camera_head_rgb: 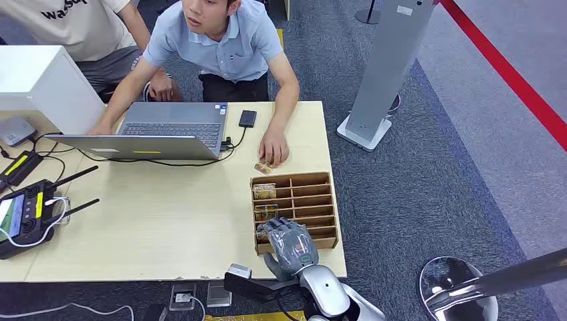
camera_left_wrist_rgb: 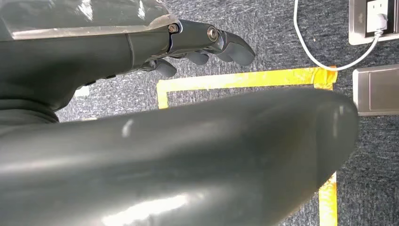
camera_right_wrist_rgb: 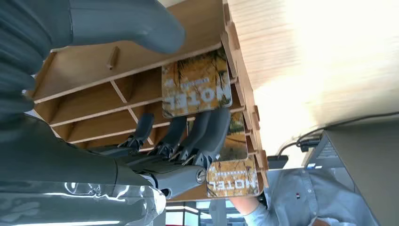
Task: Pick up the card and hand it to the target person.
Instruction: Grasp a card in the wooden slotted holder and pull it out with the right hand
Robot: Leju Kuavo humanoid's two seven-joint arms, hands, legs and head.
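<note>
Now at the pick step: right hand [camera_head_rgb: 291, 242] over near end of rack [camera_head_rgb: 322, 200], fingers [camera_right_wrist_rgb: 207, 129] spread on a card [camera_right_wrist_rgb: 195, 84] in its slot, not clamped; next close, lift, offer to person [camera_head_rgb: 224, 40]; left hand [camera_left_wrist_rgb: 207, 44] hangs open, empty

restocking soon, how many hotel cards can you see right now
4: one under the person's hand on the table, card; three in the wooden rack. More may be hidden behind the right hand.
</note>
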